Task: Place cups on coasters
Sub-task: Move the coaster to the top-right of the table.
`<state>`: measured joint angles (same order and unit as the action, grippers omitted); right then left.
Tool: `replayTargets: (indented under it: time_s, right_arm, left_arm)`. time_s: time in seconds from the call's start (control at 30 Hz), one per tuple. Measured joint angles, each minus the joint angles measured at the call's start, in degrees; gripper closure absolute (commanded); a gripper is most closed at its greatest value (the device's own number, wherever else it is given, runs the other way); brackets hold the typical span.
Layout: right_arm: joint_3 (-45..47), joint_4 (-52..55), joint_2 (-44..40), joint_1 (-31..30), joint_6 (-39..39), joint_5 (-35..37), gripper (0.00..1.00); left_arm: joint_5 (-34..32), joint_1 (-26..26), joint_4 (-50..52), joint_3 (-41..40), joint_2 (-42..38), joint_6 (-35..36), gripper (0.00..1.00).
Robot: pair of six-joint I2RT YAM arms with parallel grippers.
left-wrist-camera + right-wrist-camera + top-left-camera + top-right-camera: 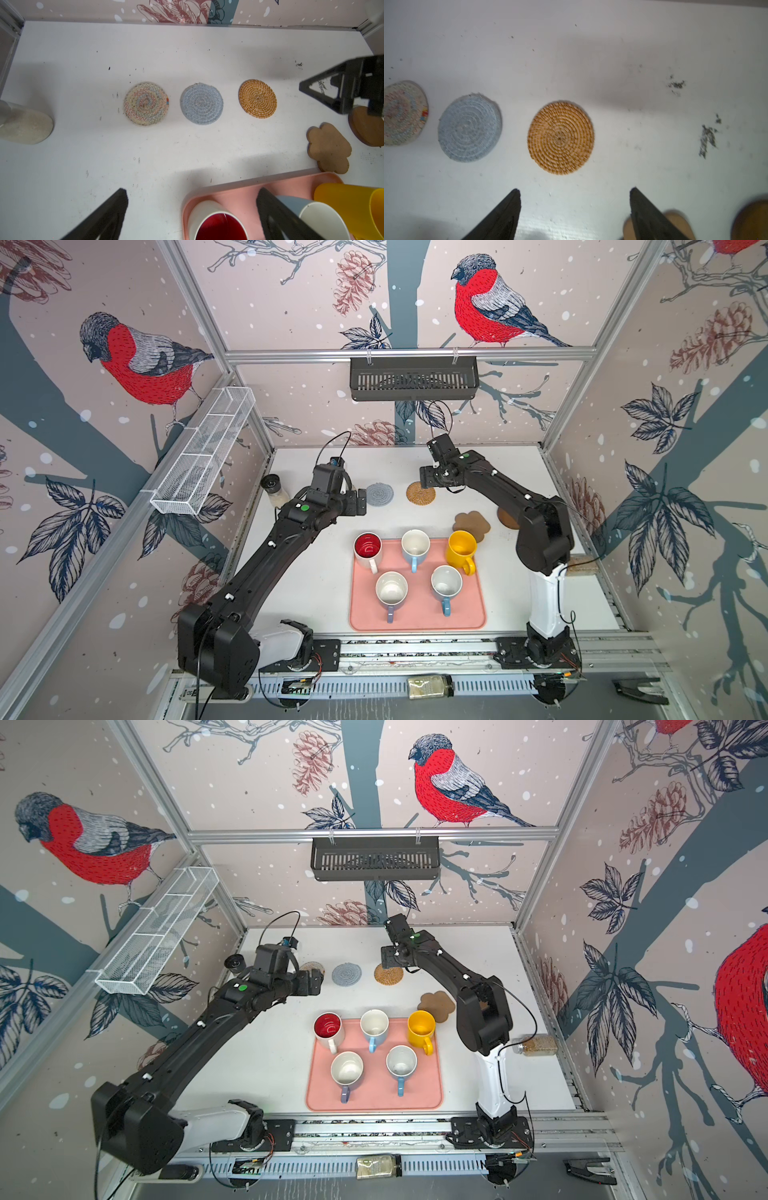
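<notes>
At lower centre in both top views, the cups (415, 545) are standing on the pink tray (469, 610), coasters (379, 494) lying bare above, the right arm (540, 531) hiding part of the wooden disc (506, 517). Seen by the left wrist, the left gripper (192, 189) is hanging spread and empty, a glass jar (25, 124) standing apart. Seen by the right wrist, the right gripper (575, 189) is hanging spread, empty, near the rattan coaster (560, 137).

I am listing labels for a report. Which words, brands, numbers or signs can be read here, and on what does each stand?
None can be read.
The yellow ceramic mug and the tan round rattan coaster are plain; the clear glass jar nearest the camera is too blurred.
</notes>
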<state>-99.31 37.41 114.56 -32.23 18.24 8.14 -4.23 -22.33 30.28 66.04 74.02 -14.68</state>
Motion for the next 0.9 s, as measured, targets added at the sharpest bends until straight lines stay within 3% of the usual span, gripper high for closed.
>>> replayTargets:
  time_s: [0.27,0.37,0.47,0.63,0.73,0.9]
  right_arm:
    - [23.4,-6.0,-18.4,6.2,1.5,0.3,0.33]
    - [31.3,-8.1,-22.9,9.2,1.7,0.0,0.44]
    - [37.7,-9.6,-25.8,10.6,2.7,-1.1,0.47]
    - [42.4,-11.3,-25.8,11.2,2.9,-2.1,0.5]
    - [42.7,-12.7,-24.1,11.1,3.0,-2.6,0.61]
    - [42.4,-13.9,-20.5,11.1,3.1,-2.5,0.62]
  left_arm:
    - [-1.6,-5.9,0.4,5.9,8.0,-1.1,0.03]
    - [-1.0,-7.6,0.0,5.9,9.3,-1.9,0.03]
    - [-0.4,-8.7,-1.2,5.6,10.0,-2.5,0.03]
    - [-0.3,-8.8,-2.4,3.1,9.8,-3.5,0.03]
    - [-0.3,-8.9,-2.6,2.5,9.5,-3.6,0.03]
    - [-0.3,-8.9,-3.0,2.1,9.0,-3.6,0.03]
